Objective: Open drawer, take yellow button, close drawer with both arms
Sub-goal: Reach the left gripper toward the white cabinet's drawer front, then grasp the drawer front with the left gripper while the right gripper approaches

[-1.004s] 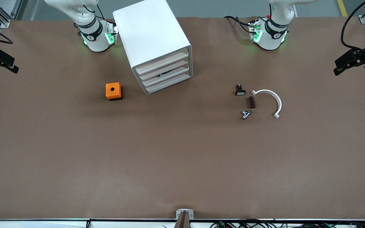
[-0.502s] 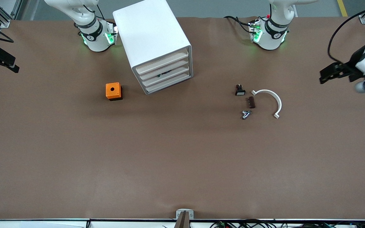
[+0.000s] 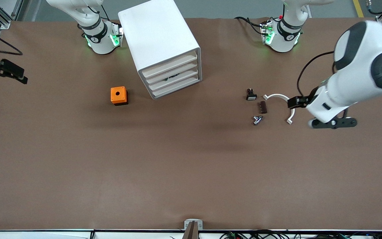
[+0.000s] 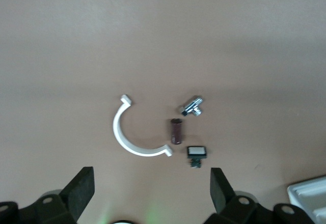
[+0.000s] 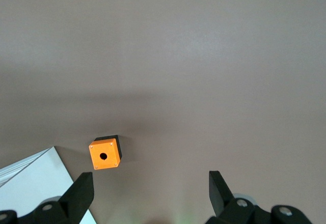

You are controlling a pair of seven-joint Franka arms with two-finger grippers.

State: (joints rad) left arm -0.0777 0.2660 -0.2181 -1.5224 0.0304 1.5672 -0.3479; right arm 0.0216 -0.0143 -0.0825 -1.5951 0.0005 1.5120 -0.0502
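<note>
The white drawer cabinet (image 3: 160,43) stands between the arm bases with all its drawers (image 3: 173,78) shut. The button lies by the white half-ring. My left gripper (image 3: 293,102) is open and empty, in the air over the white half-ring (image 3: 290,107); its wrist view shows open jaws (image 4: 151,193) and bare table between them. My right gripper (image 3: 12,71) is open and empty, in the air over the table edge at the right arm's end; its wrist view (image 5: 151,196) shows bare table between the jaws.
An orange cube with a round hole (image 3: 118,95) sits beside the cabinet, also in the right wrist view (image 5: 105,154). A black button with a white face (image 3: 251,95), a brown piece (image 3: 263,107) and a metal piece (image 3: 257,119) lie by the half-ring (image 4: 133,132).
My left arm has swung in from the table's end and now hangs over the half-ring. My right gripper has moved slightly inward over the table.
</note>
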